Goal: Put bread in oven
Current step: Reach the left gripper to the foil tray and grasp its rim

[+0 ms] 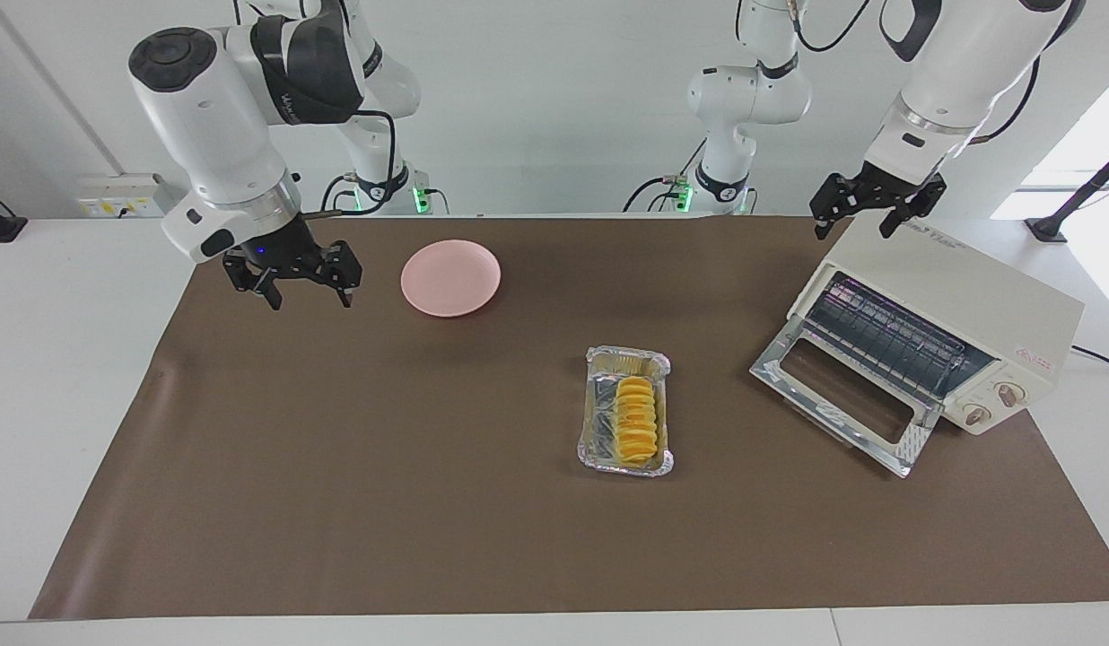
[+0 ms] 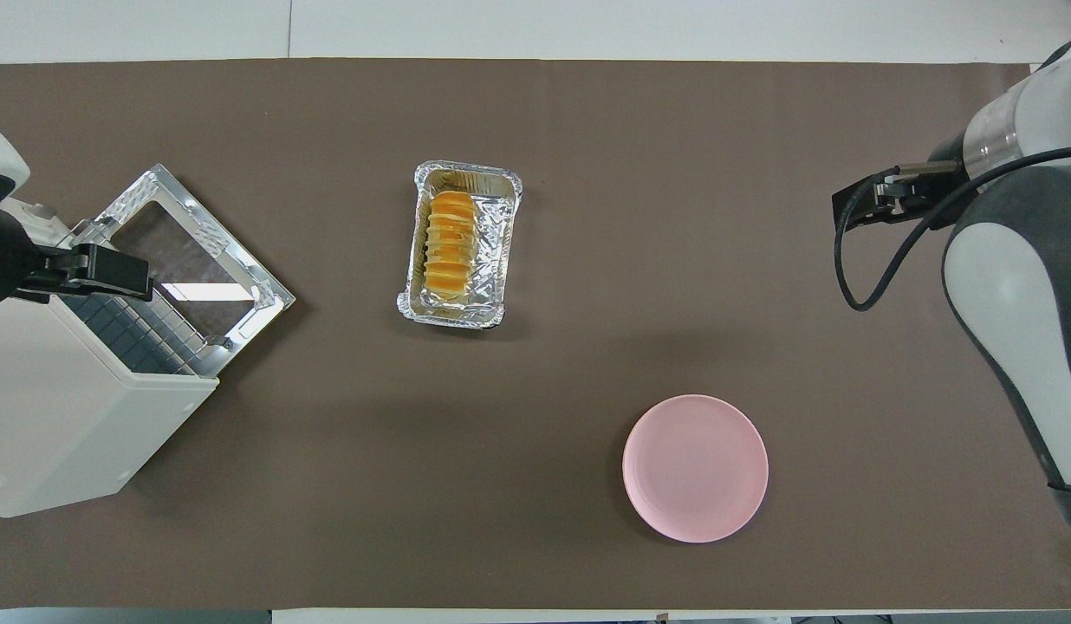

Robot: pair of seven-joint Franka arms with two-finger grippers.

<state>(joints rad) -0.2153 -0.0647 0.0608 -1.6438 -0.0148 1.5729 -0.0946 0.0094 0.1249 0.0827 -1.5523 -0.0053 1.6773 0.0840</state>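
Bread (image 1: 636, 418), one ridged golden loaf, lies in the single foil tray (image 1: 594, 429) near the middle of the brown mat (image 1: 339, 493). One oven (image 1: 954, 314) stands at the left arm's end of the table, its glass door (image 1: 842, 395) dropped flat onto the mat and the wire rack showing inside. One pink plate (image 1: 450, 277) sits nearer to the robots than the tray, toward the right arm's end.

Wide bare mat surrounds the tray on every side, and a clear strip separates it from the door's edge.

Both two-finger tools hold nothing. The right gripper (image 1: 291, 279) hangs with fingers spread high above the right part of the mat, farther from the robots than the plate. The left gripper (image 1: 864, 208) hovers with fingers spread over the oven's top edge, seemingly just clear of it.
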